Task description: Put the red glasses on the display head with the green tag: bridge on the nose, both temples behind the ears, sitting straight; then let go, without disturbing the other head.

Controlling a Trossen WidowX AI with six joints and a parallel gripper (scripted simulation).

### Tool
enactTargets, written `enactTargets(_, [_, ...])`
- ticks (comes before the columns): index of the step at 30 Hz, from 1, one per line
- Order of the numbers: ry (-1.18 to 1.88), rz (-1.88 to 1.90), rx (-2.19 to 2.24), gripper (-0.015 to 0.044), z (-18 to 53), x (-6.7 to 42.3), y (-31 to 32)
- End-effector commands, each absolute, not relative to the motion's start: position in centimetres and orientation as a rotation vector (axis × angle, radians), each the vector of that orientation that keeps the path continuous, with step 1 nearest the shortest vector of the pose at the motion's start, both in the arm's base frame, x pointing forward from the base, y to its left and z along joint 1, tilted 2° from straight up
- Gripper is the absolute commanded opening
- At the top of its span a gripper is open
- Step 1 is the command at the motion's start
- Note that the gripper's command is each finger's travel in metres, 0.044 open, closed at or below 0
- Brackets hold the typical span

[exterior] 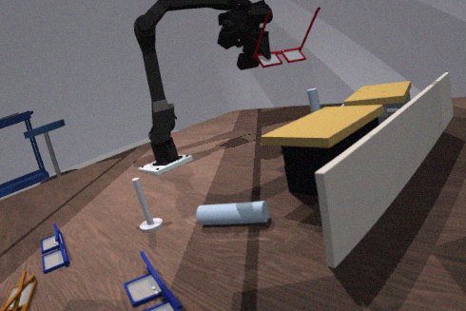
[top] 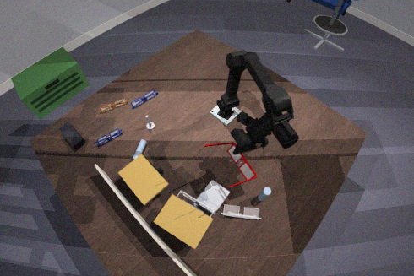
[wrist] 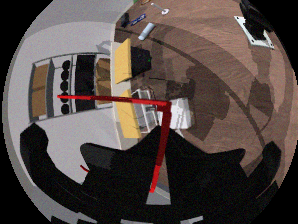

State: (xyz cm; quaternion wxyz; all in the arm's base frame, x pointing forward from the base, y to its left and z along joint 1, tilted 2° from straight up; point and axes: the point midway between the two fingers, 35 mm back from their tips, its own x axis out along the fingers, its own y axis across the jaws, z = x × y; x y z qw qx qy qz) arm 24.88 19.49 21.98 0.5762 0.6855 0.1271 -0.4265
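My gripper point(top: 237, 149) point(exterior: 264, 55) point(wrist: 162, 129) is shut on the red glasses point(top: 247, 170) point(exterior: 294, 55) point(wrist: 166, 117) at one end of the front frame. The glasses hang high above the table, their temples open; in the exterior view the temples point up. A dark display head point(exterior: 300, 170) point(wrist: 139, 61) stands under a yellow board, with a tiny green spot on it in the wrist view. Its face is hidden in the top and exterior views. Under the second yellow board, the other head is mostly hidden; a pale frame point(wrist: 145, 107) stands before it.
Yellow boards point(top: 144, 180) point(top: 183, 220) cover the heads, with a pale upright panel point(top: 144, 223) point(exterior: 380, 170) behind. A white block point(top: 214, 197) point(wrist: 178, 115) is near the second board. Pale glasses point(top: 242, 212), an upright blue cylinder point(top: 264, 193) and a lying one point(exterior: 233, 213) are on the table.
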Motion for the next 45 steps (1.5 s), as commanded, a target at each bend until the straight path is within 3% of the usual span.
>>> enactTargets(1, [0.3, -0.999, 1.601, 0.0, 22.0, 24.9, 19.5])
enactTargets(17, [0.31, -1.022, 1.579, 0.0, 21.7, 25.2, 18.9])
enactTargets(45, [0.595, -1.337, 1.303, 0.0, 17.8, 28.3, 7.6])
